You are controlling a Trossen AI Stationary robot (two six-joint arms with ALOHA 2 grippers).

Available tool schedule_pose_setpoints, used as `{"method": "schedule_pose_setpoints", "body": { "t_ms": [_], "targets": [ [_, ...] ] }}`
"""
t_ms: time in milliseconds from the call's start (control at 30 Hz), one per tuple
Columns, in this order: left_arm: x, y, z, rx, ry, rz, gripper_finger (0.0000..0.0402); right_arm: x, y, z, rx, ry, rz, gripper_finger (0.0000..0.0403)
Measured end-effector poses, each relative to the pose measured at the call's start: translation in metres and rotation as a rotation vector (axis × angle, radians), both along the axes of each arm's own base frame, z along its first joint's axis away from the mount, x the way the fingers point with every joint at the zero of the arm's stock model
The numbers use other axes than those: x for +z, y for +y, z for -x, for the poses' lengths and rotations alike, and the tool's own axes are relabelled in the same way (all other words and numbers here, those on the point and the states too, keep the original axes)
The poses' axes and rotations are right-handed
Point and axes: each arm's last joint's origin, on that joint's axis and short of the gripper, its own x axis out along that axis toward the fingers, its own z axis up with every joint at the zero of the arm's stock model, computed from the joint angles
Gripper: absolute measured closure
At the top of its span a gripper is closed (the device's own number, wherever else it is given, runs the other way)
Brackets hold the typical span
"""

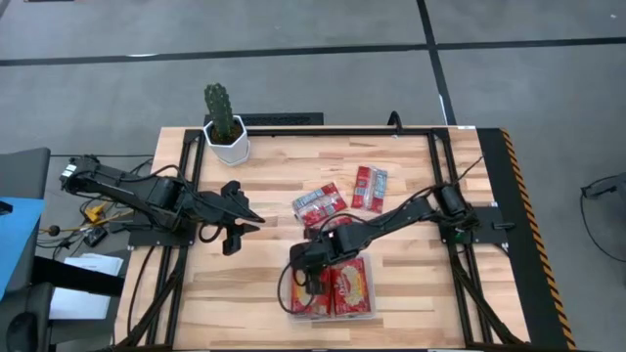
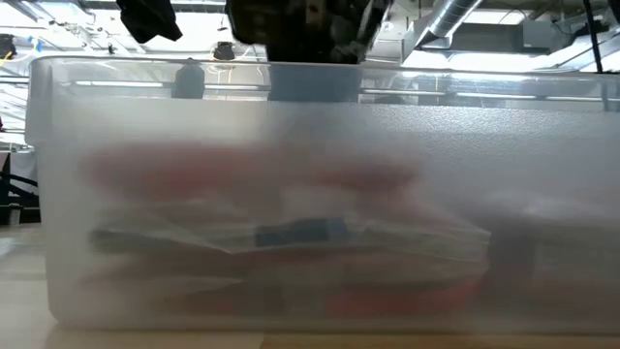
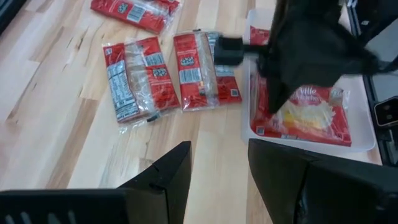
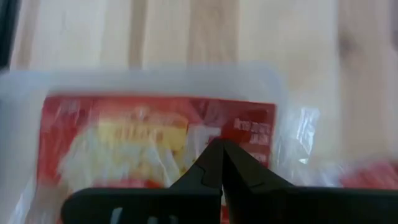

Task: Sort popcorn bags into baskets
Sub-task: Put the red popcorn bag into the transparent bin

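Right claw [image 1: 311,277] over the clear basket [image 1: 370,311] at the near edge of the worktop [image 1: 264,264]; in the right wrist view its fingertips [image 4: 219,163] meet, with nothing seen between them, directly above a red popcorn bag with a yellow centre picture [image 4: 124,146] lying flat in the basket. At least 2 bags lie in the basket; 3 more remain on the worktop beyond it. Left claw [image 1: 238,223] waits over bare worktop, well apart from the basket, fingers [image 3: 163,180] parted and empty. A cactus in a white pot [image 1: 226,134] stands at the far edge.

Risk, as judged: the closed fingertips may snag the glossy film on lifting and drag a sorted bag out; the light basket could also shift if the arm brushes its wall.
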Motion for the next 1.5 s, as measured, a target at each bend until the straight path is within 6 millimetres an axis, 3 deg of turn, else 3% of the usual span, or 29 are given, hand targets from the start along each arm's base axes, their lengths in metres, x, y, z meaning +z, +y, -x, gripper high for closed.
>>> {"method": "schedule_pose_setpoints", "body": {
  "t_ms": [233, 333, 400, 500, 700, 867, 967, 1200, 1367, 1500],
  "targets": [
    [0.000, 0.000, 0.000, -0.006, -0.004, -0.016, 0.0255, 0.007, 0.004, -0.001, 0.051, -0.016, -0.066, 0.0373],
    [0.001, 0.003, -0.002, 0.048, -0.022, -0.048, 0.0255, 0.031, -0.002, 0.001, 0.045, -0.023, -0.061, 0.0374],
    [0.000, 0.009, -0.005, 0.123, -0.025, -0.074, 0.0255, 0.058, -0.006, 0.006, 0.042, -0.050, -0.067, 0.0375],
    [-0.002, 0.024, -0.013, 0.203, -0.029, -0.082, 0.0255, 0.098, -0.016, 0.026, 0.035, -0.051, -0.049, 0.0376],
    [-0.016, 0.065, -0.042, 0.190, 0.017, -0.061, 0.0255, 0.163, -0.040, 0.081, -0.082, -0.062, -0.068, 0.0356],
    [-0.041, 0.105, -0.080, 0.119, -0.003, -0.036, 0.0240, 0.192, -0.058, 0.127, -0.213, -0.005, -0.050, 0.0293],
    [-0.067, 0.125, -0.102, 0.053, 0.015, 0.027, 0.0215, 0.204, -0.065, 0.149, -0.285, -0.006, -0.024, 0.0246],
    [-0.130, 0.164, -0.136, 0.034, 0.139, 0.140, 0.0134, 0.205, -0.069, 0.176, -0.422, -0.013, 0.043, 0.0171],
    [-0.161, 0.183, -0.149, 0.100, 0.222, 0.121, 0.0106, 0.194, -0.068, 0.178, -0.449, -0.002, 0.068, 0.0171],
    [-0.181, 0.187, -0.154, 0.075, 0.276, 0.138, 0.0104, 0.181, -0.067, 0.175, -0.450, 0.014, 0.076, 0.0183]
  ]
}}
